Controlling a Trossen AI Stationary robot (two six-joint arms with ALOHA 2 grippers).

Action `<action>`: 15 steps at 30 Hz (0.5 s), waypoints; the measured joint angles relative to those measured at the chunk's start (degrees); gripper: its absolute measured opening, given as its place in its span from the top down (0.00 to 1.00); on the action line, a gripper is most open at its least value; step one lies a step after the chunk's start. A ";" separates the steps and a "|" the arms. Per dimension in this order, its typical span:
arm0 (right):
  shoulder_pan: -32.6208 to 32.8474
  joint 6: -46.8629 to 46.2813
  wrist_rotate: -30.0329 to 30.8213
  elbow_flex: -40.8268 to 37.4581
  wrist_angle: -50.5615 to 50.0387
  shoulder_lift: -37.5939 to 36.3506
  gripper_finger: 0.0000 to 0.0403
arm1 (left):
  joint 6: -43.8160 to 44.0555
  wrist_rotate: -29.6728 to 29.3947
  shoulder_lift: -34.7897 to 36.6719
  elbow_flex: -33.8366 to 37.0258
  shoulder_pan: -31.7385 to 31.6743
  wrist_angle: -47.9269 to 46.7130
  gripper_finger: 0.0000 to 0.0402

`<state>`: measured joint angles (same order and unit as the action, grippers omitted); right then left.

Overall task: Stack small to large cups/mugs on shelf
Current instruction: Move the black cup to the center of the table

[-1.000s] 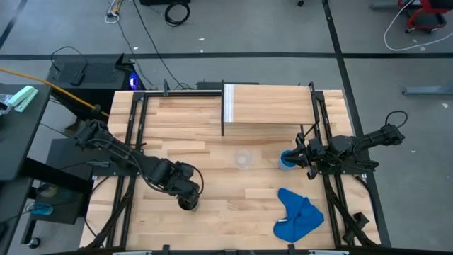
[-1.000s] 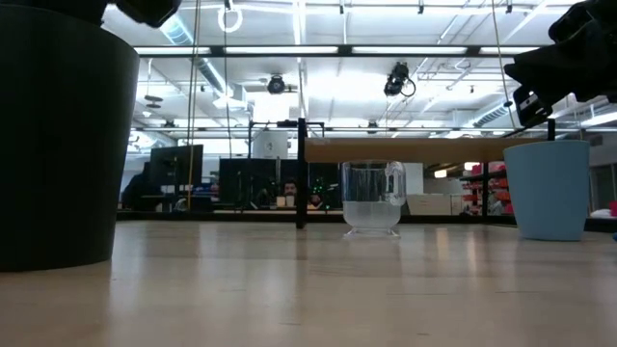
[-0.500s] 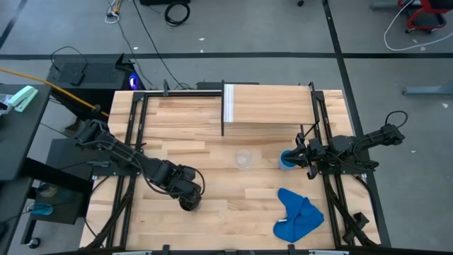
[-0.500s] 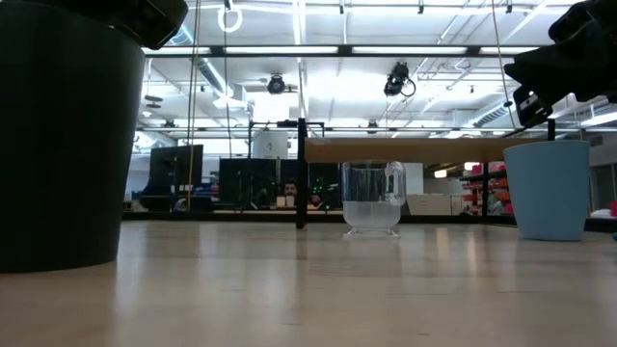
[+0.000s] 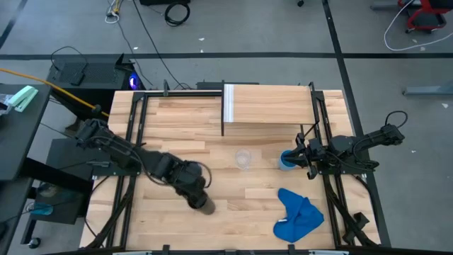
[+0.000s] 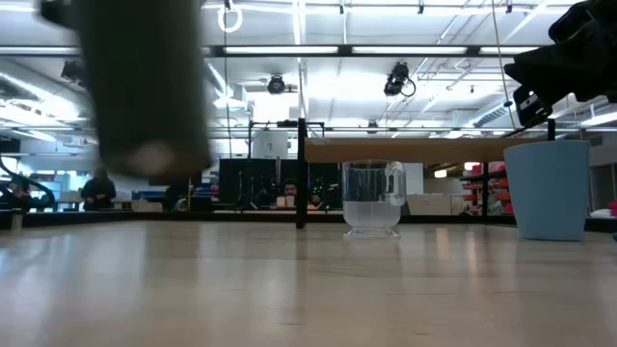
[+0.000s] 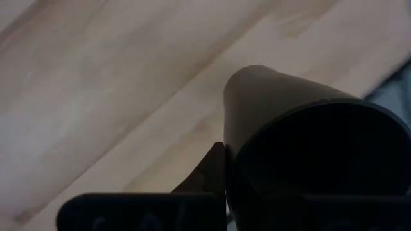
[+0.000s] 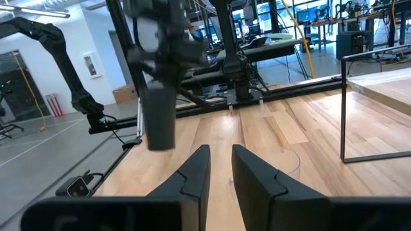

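**Four cameras, one desk**

The high view looks straight down on the desk [image 5: 212, 152]. The low view sits at its surface, facing the room. Both show the clear cup [image 5: 243, 160]. Wrist views ride close, angled across the wood.

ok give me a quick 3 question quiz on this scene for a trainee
1. True or false: the black cup is standing on the table.
2. Multiple choice: which cup is nearest the right gripper? A) the clear cup B) the light-blue cup C) the black cup
3. Fill in the blank: the top of the shelf holds ___ cups.

Key
1. False. The low view shows it held in the air by the left gripper, with open space under its base.
2. B. The light-blue cup stands right by the right gripper; the clear cup stands apart, nearer the table's middle.
3. No cups; none has been placed there yet.
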<state>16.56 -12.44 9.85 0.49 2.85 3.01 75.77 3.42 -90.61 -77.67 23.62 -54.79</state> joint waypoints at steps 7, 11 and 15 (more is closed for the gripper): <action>0.00 0.02 0.00 0.00 -0.02 0.00 0.82 | -9.80 -4.22 -0.68 -14.06 -7.23 0.01 0.98; 0.01 0.00 0.00 0.00 0.00 0.00 0.82 | -17.94 -5.48 -3.81 -23.92 -11.74 -0.48 0.98; 0.01 0.02 0.00 -0.01 -0.05 0.11 0.82 | -25.34 -5.45 -9.59 -35.06 -14.80 -2.14 0.98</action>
<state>16.57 -12.43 9.85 0.49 2.80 3.11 50.43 -2.03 -100.20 -112.73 8.82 -56.93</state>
